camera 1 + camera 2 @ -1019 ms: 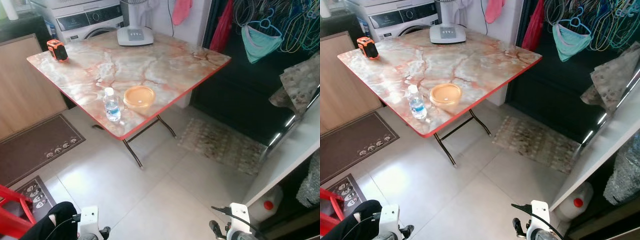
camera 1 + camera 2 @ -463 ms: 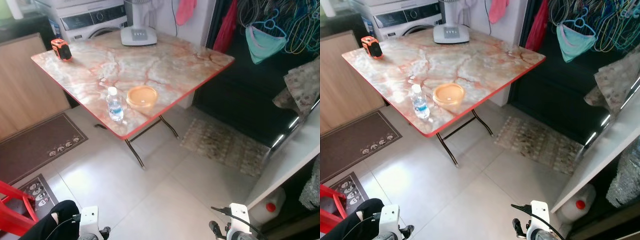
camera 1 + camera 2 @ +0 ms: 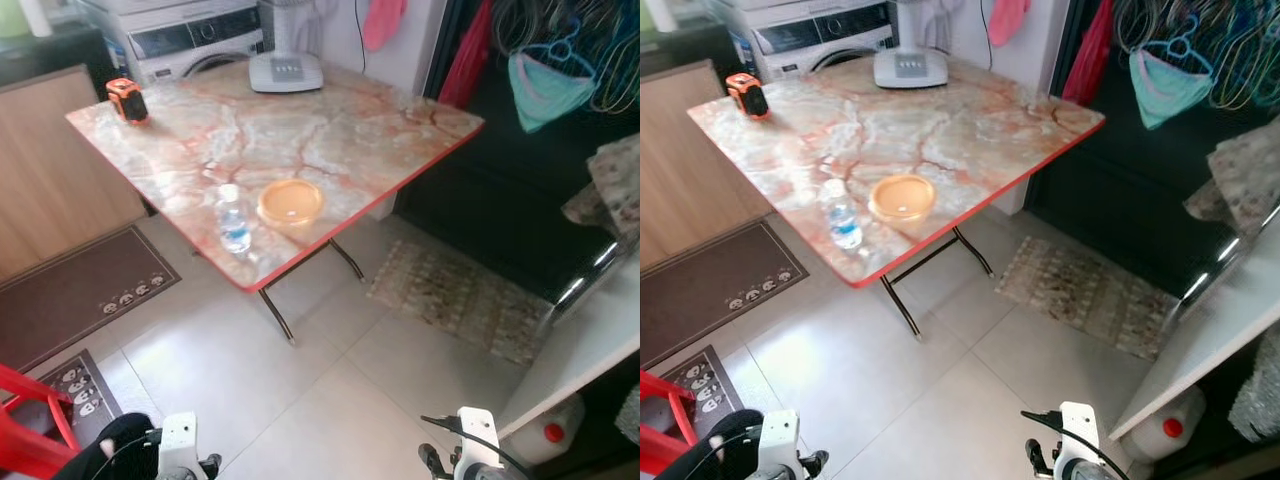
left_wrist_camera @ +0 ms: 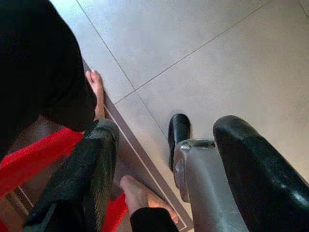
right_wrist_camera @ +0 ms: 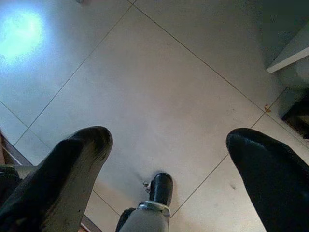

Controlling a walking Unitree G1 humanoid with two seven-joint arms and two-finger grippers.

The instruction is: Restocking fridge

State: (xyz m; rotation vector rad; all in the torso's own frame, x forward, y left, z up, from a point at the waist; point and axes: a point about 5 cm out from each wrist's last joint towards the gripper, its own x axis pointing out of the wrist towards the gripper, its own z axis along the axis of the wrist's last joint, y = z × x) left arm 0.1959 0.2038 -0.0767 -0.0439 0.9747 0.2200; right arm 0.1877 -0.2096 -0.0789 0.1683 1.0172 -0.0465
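A marble-patterned folding table (image 3: 330, 140) with a red edge stands ahead of the robot on a pale tiled floor (image 3: 330, 400). Near its front corner a small water bottle (image 3: 233, 220) stands upright, just beside a round orange lidded container (image 3: 290, 202); these 2 items look set out within easy reach of the edge, likely the goods to be carried to the fridge. Farther back sit an orange-and-black device (image 3: 127, 99) and the white base of a fan (image 3: 286, 70), well apart from them. Both arms hang low and idle: the left gripper (image 4: 164, 169) and the right gripper (image 5: 164, 159) point down at the floor, each with its jaws apart and holding nothing. A person's bare feet (image 4: 142, 195) and dark clothing appear by a red chair (image 3: 30, 410) next to the left arm. A white door panel (image 3: 590, 330) at the right edge may belong to the fridge, but it is cut off. The bottle is blurred, so its label cannot be read, and the container's contents are hidden.
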